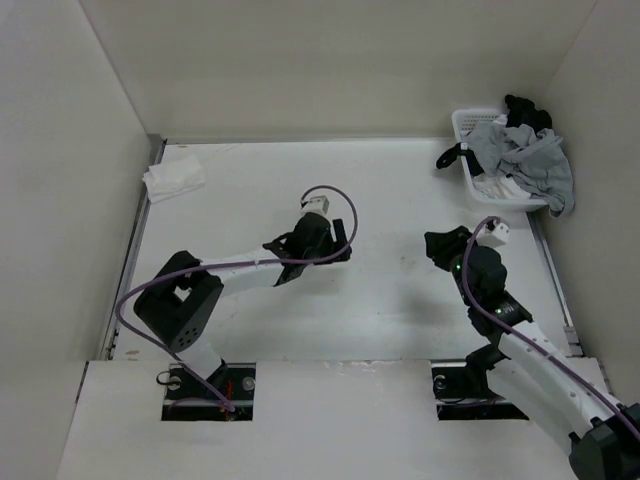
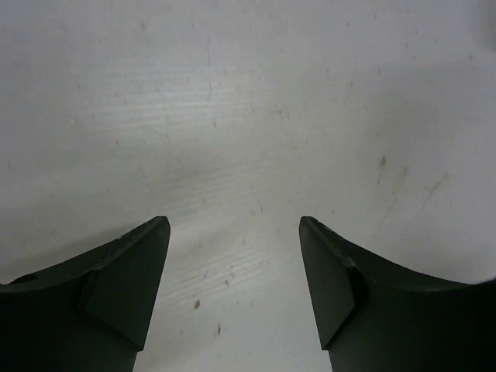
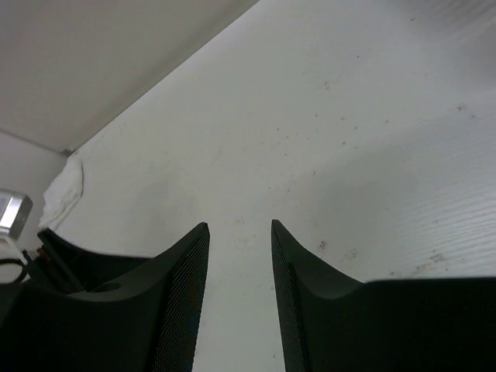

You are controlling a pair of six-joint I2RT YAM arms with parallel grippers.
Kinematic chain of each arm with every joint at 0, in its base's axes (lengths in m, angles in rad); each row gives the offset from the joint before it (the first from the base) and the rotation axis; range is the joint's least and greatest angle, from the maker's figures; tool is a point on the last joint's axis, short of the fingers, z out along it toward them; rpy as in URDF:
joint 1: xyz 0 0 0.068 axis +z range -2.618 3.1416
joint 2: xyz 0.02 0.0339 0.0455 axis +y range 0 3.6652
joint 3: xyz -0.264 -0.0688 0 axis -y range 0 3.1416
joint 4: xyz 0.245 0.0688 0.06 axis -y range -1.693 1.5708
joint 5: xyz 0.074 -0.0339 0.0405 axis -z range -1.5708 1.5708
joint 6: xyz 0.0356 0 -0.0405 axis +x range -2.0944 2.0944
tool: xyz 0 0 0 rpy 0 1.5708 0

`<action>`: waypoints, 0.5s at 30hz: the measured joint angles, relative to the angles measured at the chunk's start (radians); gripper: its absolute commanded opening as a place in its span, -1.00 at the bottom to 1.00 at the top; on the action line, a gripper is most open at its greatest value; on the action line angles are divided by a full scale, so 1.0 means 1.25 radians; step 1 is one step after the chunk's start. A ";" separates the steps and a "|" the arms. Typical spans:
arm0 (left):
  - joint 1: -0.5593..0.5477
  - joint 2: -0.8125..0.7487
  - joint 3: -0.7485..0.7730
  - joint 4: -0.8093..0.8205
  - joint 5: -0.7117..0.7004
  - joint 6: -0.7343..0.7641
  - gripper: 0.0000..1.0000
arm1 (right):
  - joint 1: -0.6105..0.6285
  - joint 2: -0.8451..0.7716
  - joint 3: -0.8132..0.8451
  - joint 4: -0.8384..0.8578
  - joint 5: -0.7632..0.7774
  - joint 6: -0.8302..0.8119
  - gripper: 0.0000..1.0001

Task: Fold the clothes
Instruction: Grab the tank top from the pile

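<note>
Some of the clothes [image 1: 173,178] lie as a small, pale, folded bundle in the table's back left corner; the right wrist view shows them far off at its left edge [image 3: 62,198]. My left gripper [image 1: 312,255] hovers over the bare middle of the table, well clear of the bundle. In its own view, the left gripper [image 2: 234,225] is wide open, with only scuffed white tabletop between the fingers. My right gripper [image 1: 443,246] is over the right half of the table. Seen from its wrist, the right gripper [image 3: 239,226] is open and holds nothing.
A white basket [image 1: 468,125] stands at the back right with a heap of black, white and grey garments [image 1: 530,155] spilling over its rim. White walls enclose the table at the back and on both sides.
</note>
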 measured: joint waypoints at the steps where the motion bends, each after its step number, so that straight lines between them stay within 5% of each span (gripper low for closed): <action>1: -0.010 -0.014 -0.023 0.002 0.005 -0.004 0.34 | -0.003 0.001 0.006 -0.013 0.006 0.000 -0.26; 6: -0.061 -0.130 -0.123 0.058 0.031 -0.013 0.16 | -0.032 0.036 0.051 -0.079 0.041 -0.014 -0.98; 11: -0.144 -0.231 -0.230 0.154 0.033 0.005 -0.43 | -0.126 0.121 0.181 -0.143 0.067 -0.033 -1.00; 13: -0.172 -0.250 -0.257 0.181 0.035 0.019 -0.54 | -0.185 0.166 0.251 -0.151 0.089 -0.041 -0.91; 15: -0.193 -0.266 -0.282 0.210 0.036 0.045 -0.56 | -0.250 0.225 0.331 -0.160 0.109 -0.052 -0.59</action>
